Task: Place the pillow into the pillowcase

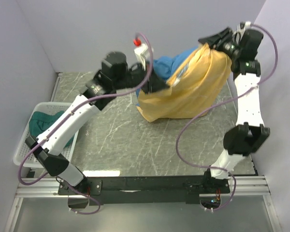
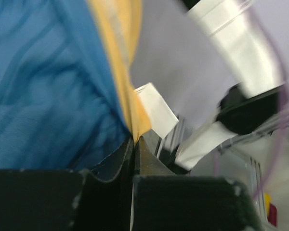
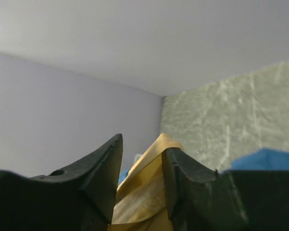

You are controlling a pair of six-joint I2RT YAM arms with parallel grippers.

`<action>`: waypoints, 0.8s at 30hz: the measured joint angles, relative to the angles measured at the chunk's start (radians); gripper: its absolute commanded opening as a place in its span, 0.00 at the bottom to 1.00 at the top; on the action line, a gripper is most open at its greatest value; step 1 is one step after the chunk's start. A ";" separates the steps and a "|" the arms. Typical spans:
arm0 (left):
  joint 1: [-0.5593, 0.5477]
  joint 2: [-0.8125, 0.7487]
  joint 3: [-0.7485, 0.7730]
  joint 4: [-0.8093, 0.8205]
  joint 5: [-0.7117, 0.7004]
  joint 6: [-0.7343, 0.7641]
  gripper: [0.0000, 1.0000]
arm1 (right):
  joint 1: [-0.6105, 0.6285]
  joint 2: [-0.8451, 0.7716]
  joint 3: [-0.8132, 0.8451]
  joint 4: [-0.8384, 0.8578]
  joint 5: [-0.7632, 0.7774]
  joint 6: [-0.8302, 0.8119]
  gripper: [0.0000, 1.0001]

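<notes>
Top external view has the pillowcase [image 1: 188, 87] hanging at about 1 o'clock on the desk [image 1: 135, 140], mustard face toward the camera, a blue fold showing at its 10 o'clock corner and its lower edge resting on the desk. It bulges full and rounded, so the pillow is most likely inside, though no part of it shows plainly in any view. The left gripper [image 1: 152, 84] meets the case at its 9 o'clock edge, and in the left wrist view the fingers are closed tight with the blue and yellow hem pinched between their tips. The right gripper [image 1: 210, 41] sits at the case's 1 o'clock corner; in the right wrist view its jaws stand partly apart, with a yellow fold lying loose between them, not clamped. A basket [image 1: 24, 145] holding a teal cloth [image 1: 43, 121] stands at 9 o'clock, well apart. The step in hand looks like settling the filled case and letting go. To do it well, the right arm should draw back along the line of the fold so neither finger snags cloth. The left pinch should hold until the bulk rests flat, then lower rather than drop, so the pillow does not slide toward the opening, wherever that lies; I cannot tell.
</notes>
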 measured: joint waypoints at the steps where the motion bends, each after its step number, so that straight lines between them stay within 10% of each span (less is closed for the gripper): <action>1: 0.001 -0.013 -0.060 0.004 0.008 0.007 0.07 | -0.002 -0.037 -0.063 -0.007 0.016 -0.020 0.51; 11: -0.008 -0.129 -0.529 0.211 0.055 -0.017 0.01 | 0.022 -0.483 -0.560 0.044 0.170 -0.171 0.49; 18: -0.032 -0.075 -0.999 0.358 -0.166 -0.212 0.01 | 0.166 -0.758 -1.215 0.226 0.304 -0.177 0.16; 24: -0.003 -0.095 -1.172 0.295 -0.393 -0.355 0.01 | 0.369 -0.664 -1.498 0.245 0.411 -0.166 0.00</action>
